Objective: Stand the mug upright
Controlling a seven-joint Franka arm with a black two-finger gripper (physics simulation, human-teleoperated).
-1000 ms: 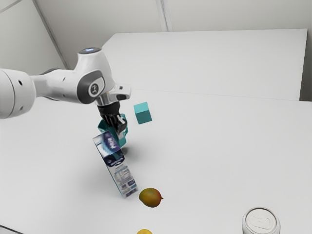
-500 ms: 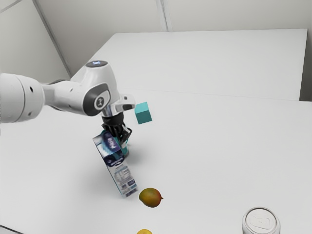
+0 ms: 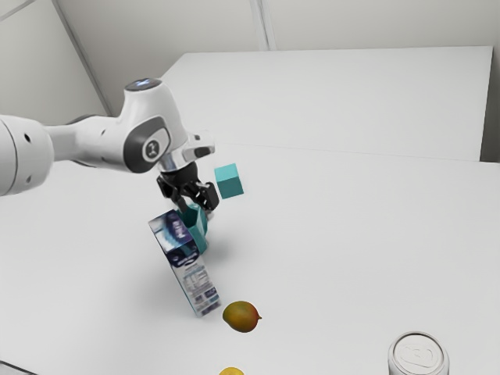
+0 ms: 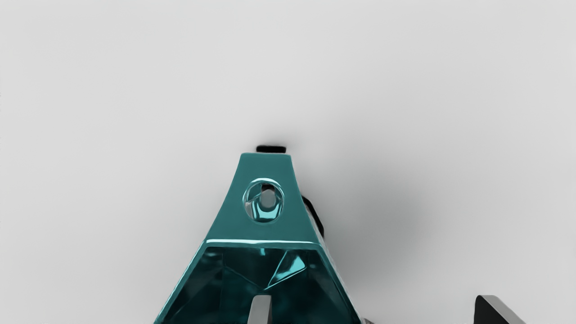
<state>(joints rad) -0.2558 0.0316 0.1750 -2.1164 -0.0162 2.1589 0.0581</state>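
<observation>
Exterior view: gripper now higher

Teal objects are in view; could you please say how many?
2: the mug, under the gripper, partly behind the carton; the cube, nearer the exterior view's right. More may be hidden.

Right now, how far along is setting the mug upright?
Turning seems done: the mug looks mouth-up, though the carton partly hides it in the exterior view. Nothing is gripped; the gripper is open, one finger over the mouth. Left: confirming it stands level, then withdrawing.
</observation>
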